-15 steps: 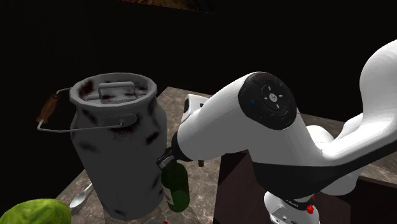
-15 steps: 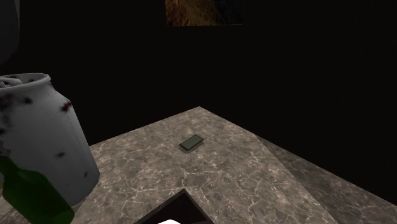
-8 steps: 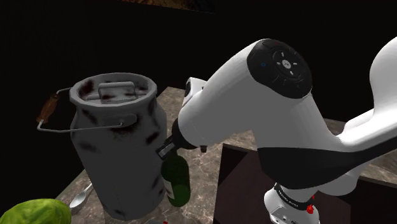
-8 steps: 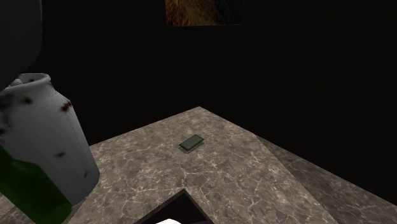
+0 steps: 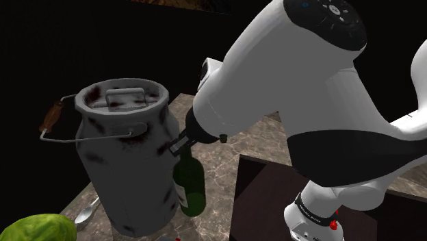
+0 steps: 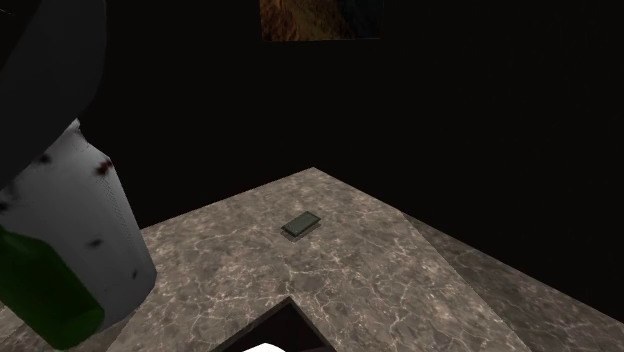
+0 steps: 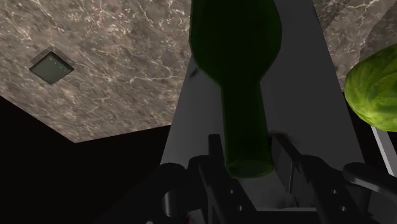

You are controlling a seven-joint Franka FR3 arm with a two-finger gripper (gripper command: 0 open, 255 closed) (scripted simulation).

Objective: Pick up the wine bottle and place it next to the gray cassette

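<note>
Currently gripper [image 7: 248, 154] fingers clamped on green bottle [image 7: 234, 51] neck, beside white milk can [image 5: 123, 164]; gray cassette [image 6: 300, 224] well apart on counter [image 6: 400, 280].

One dark green bottle [image 5: 190, 188], one stained white can [image 5: 123, 157], one flat grey cassette [image 6: 300, 224], one green melon [image 7: 375, 86] and one spoon [image 5: 85, 213] are counted.

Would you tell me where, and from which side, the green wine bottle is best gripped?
Probably at the slim neck of the green wine bottle, from above: it fits between the jaws, while the wider body hangs close beside the grey can. The gripper clasps it there.
</note>
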